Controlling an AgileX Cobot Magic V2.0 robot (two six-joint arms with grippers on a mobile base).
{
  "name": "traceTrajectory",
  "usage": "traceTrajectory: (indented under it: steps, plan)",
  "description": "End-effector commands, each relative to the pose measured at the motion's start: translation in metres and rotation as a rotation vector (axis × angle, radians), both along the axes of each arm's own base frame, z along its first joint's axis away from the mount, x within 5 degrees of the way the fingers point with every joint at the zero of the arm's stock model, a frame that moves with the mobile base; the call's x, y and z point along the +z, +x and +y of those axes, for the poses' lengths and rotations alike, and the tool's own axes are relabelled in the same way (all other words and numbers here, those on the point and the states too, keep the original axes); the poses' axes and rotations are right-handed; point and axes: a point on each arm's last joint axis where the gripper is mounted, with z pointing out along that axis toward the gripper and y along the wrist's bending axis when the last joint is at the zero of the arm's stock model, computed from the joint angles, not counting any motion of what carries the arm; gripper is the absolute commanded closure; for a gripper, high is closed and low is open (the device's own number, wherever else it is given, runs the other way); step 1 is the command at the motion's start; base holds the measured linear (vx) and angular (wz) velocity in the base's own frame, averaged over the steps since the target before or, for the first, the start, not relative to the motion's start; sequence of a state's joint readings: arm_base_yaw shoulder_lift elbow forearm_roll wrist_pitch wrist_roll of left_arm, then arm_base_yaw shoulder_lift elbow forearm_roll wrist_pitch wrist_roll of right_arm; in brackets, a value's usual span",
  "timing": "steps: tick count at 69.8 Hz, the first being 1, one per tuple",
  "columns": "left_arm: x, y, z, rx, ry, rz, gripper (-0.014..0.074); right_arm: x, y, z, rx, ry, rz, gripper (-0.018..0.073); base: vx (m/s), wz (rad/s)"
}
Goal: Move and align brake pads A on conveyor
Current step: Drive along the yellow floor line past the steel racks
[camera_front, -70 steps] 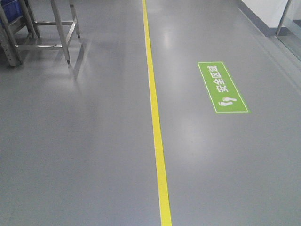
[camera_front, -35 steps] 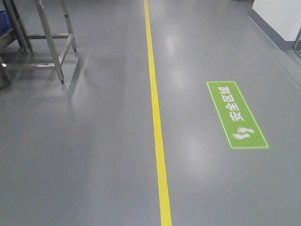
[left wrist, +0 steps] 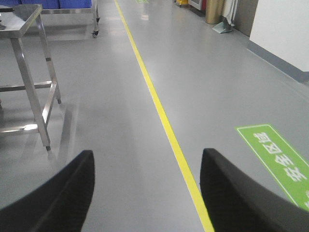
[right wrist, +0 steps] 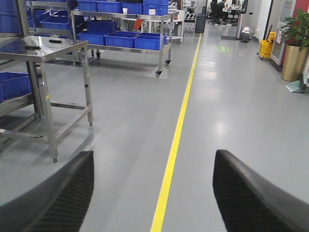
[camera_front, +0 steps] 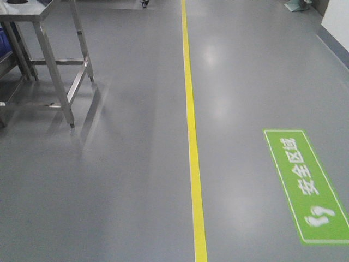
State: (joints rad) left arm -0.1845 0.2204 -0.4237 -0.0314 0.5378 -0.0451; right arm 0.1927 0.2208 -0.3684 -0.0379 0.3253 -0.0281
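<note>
Left wrist-mounted and right wrist-mounted views show the left gripper (left wrist: pixel 147 162) and right gripper (right wrist: pixel 152 162) spread apart, empty, above the yellow line (left wrist: pixel 158 104). Brake pads and conveyor are out of view; the pads are presumably rigid and dense, so pinch across the width at mid-length.

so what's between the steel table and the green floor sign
Front-facing view: bare grey floor and one straight yellow painted line between the stainless steel table and green rectangular floor sign.

Grey floor (camera_front: pixel 109 191), yellow line (camera_front: pixel 192 136), green sign (camera_front: pixel 308 185), blue bins (right wrist: pixel 120 38)
</note>
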Motion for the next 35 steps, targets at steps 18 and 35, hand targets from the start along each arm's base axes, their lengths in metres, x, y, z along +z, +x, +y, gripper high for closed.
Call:
traceTrajectory:
  steps: [18, 35]
  plan:
    - [0.0141, 0.0011, -0.0007, -0.008, -0.020, -0.084, 0.0150, 0.0144, 0.0005, 0.0002, 0.002, -0.001, -0.092, 0.0052, 0.82, 0.05]
    - [0.0141, 0.0011, -0.0007, -0.008, -0.020, -0.084, 0.0150, 0.0145, 0.0005, 0.0002, 0.002, 0.000, -0.092, 0.0052, 0.83, 0.01]
